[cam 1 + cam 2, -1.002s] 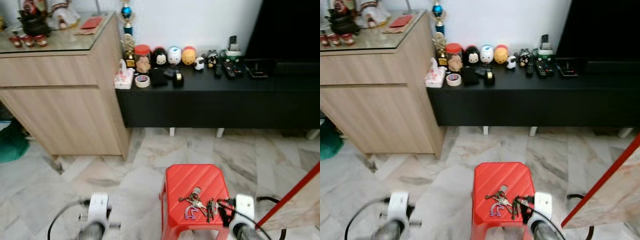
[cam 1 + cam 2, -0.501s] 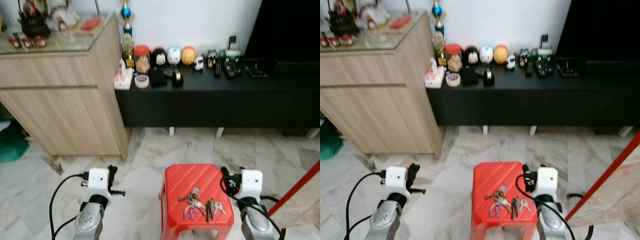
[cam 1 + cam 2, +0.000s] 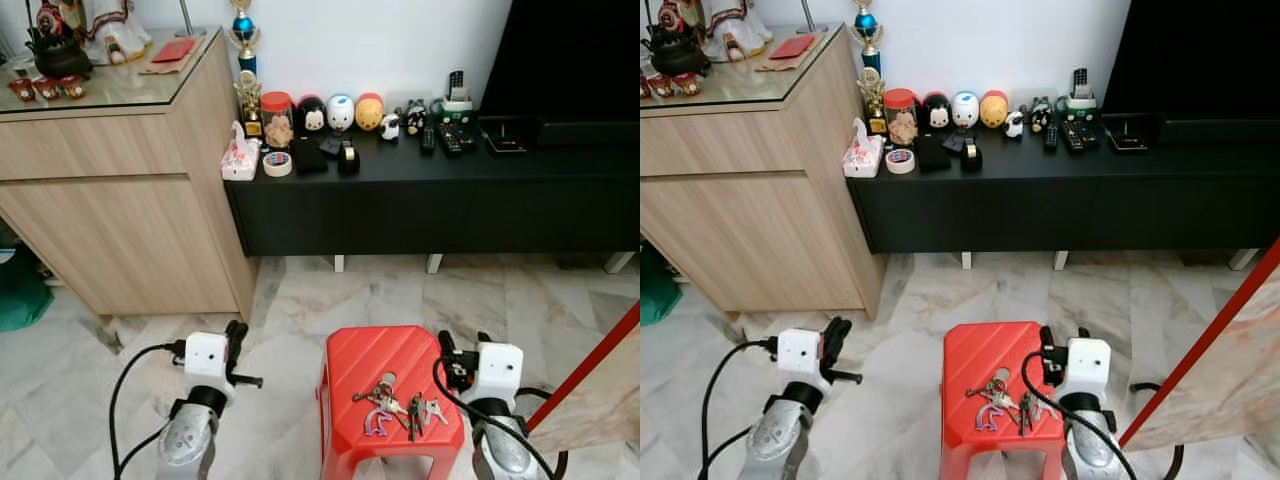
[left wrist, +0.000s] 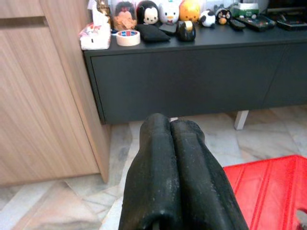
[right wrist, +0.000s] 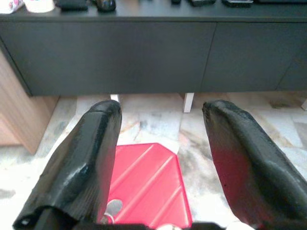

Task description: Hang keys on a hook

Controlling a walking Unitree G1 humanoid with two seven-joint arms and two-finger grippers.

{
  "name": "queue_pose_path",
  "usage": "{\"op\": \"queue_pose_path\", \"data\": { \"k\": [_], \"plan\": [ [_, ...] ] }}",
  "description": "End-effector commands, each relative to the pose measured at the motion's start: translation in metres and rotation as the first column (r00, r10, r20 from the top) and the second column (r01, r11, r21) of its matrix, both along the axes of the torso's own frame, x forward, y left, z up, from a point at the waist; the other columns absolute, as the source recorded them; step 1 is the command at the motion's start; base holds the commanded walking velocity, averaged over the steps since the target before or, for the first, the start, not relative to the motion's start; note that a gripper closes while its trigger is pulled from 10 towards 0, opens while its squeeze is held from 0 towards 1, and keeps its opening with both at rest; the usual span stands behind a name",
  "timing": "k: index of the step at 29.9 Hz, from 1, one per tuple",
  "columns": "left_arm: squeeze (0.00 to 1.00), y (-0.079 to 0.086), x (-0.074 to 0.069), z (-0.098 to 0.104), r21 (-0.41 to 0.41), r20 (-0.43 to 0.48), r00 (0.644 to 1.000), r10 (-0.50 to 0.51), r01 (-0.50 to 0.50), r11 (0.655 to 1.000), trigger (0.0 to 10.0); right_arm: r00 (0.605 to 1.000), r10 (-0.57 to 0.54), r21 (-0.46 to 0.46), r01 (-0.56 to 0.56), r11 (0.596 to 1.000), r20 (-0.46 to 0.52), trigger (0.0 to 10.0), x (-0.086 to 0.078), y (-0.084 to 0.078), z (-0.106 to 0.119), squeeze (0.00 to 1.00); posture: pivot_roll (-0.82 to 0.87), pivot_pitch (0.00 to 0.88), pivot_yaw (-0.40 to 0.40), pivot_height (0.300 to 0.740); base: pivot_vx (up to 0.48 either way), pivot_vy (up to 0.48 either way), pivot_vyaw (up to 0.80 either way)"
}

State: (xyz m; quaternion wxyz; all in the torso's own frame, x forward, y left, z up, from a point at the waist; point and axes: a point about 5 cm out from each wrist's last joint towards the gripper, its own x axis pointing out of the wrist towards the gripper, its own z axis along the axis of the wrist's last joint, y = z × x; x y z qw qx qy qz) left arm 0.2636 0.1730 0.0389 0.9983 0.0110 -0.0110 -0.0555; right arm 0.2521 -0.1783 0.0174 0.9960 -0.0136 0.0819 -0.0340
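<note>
At far left we see a light wood cabinet with a glass top [image 3: 120, 190], figurines and a red packet on it. Next to it runs a long low black TV console [image 3: 430, 195] against the white wall, carrying a small trophy [image 3: 247, 95], a tissue pack [image 3: 241, 160], a roll of tape [image 3: 277, 163], a row of round cartoon-character containers [image 3: 325, 112] and several remote controls [image 3: 455, 135]. Our left gripper [image 4: 169, 125] hangs over the marble floor [image 3: 300, 300], left of the stool, its two black fingers pressed together, holding nothing. The red plastic stool [image 3: 375, 360] stands front and centre. The bunch of metal keys with a purple tag [image 3: 395, 405] lies on the stool's top, toward its near edge. Our right gripper [image 5: 160, 112] sits at the stool's right side, well above the keys and not touching them, fingers spread wide, empty. A red-edged panel [image 3: 590, 385] leans at far right.
</note>
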Motion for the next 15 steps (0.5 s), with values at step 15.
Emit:
{"op": "queue_pose_path", "data": {
  "k": [15],
  "plan": [
    [0.00, 0.003, 0.002, 0.001, -0.022, -0.035, 0.999, 0.019, -0.019, 1.000, 10.0, 1.000, -0.012, 0.009, 0.012, 1.000, 0.025, 10.0, 0.012, 0.004, 0.015, 0.00, -0.04, 0.000, -0.001, 0.681, 0.000, 0.000, 0.00]
  ]
}}
